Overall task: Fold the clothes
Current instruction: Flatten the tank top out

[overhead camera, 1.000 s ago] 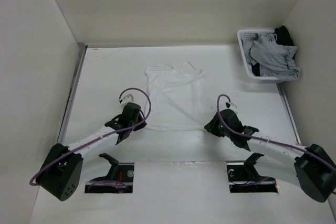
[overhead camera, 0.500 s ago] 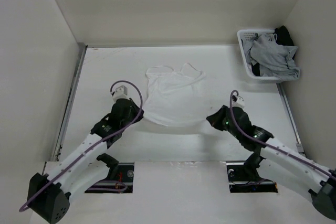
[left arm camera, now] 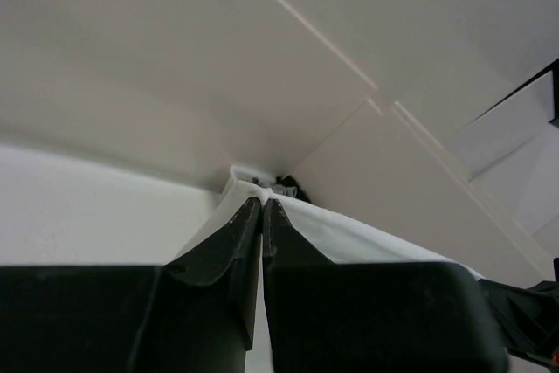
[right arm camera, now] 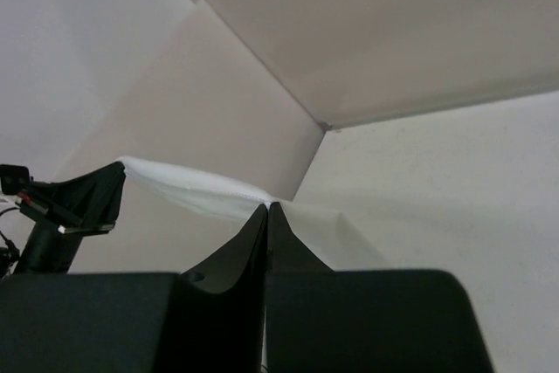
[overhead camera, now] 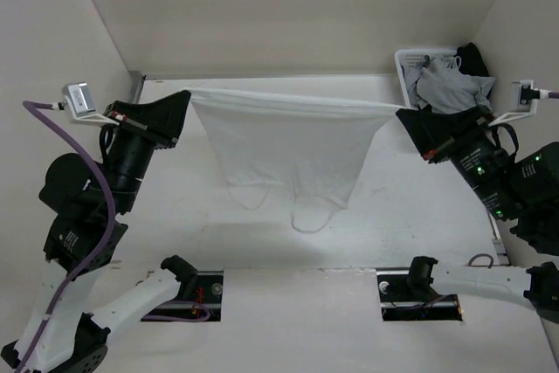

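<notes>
1. The left hand [overhead camera: 186,93] was pressed together, pinching one hem corner of the white sleeveless top [overhead camera: 288,141].
2. The right hand [overhead camera: 399,113] pinched the opposite corner.
3. The top hung stretched between both hands, its straps dangling below them over the surface [overhead camera: 175,211].

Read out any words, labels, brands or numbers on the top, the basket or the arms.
None: no text is readable in any view.
white top: plain, no print or tag showing.
basket: only holes in its wall.
left arm and right arm: no legible markings, only green lights on the right.
</notes>
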Action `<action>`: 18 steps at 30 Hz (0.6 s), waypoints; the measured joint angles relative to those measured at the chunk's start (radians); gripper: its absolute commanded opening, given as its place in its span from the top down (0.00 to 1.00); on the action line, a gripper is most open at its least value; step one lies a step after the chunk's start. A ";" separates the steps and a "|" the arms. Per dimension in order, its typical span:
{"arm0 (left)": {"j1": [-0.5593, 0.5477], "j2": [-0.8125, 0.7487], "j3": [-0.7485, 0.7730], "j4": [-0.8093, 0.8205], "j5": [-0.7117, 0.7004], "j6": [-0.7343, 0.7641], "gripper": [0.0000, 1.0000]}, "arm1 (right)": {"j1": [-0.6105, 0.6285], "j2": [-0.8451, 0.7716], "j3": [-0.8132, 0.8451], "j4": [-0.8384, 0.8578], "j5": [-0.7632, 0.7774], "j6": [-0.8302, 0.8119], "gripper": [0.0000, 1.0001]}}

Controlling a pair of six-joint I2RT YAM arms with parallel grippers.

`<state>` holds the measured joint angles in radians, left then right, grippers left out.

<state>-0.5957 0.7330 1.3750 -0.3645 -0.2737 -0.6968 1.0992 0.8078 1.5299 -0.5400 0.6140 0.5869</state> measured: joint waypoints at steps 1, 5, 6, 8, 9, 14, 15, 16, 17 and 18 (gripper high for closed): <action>-0.001 0.005 0.022 0.003 -0.003 0.005 0.98 | 0.017 0.020 0.039 -0.001 0.019 -0.026 1.00; 0.031 0.052 0.042 0.017 -0.008 0.020 0.97 | -0.044 0.097 0.080 0.001 0.027 -0.101 1.00; 0.051 0.076 0.032 0.025 -0.005 0.021 0.97 | -0.098 0.119 0.066 0.008 -0.002 -0.109 1.00; 0.101 0.134 -0.012 0.051 0.011 0.016 0.97 | -0.218 0.164 0.016 0.026 -0.078 -0.113 1.00; 0.128 0.166 -0.039 0.064 0.025 0.010 0.97 | -0.283 0.192 -0.015 0.035 -0.128 -0.112 1.00; 0.297 0.427 -0.134 0.109 0.138 -0.053 0.97 | -0.542 0.402 -0.088 0.085 -0.378 -0.071 1.00; 0.321 0.491 -0.134 0.115 0.159 -0.066 0.97 | -0.573 0.449 -0.087 0.096 -0.412 -0.064 1.00; 0.338 0.544 -0.131 0.118 0.173 -0.076 0.97 | -0.603 0.498 -0.081 0.101 -0.445 -0.056 1.00; 0.350 0.592 -0.123 0.114 0.183 -0.085 0.97 | -0.625 0.538 -0.067 0.098 -0.470 -0.050 1.00; 0.357 0.634 -0.105 0.104 0.195 -0.091 0.97 | -0.643 0.580 -0.043 0.098 -0.493 -0.046 1.00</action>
<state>-0.2390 1.3666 1.2701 -0.2604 -0.0792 -0.7879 0.4564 1.3880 1.4864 -0.4423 0.1207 0.5407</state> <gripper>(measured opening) 0.029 0.005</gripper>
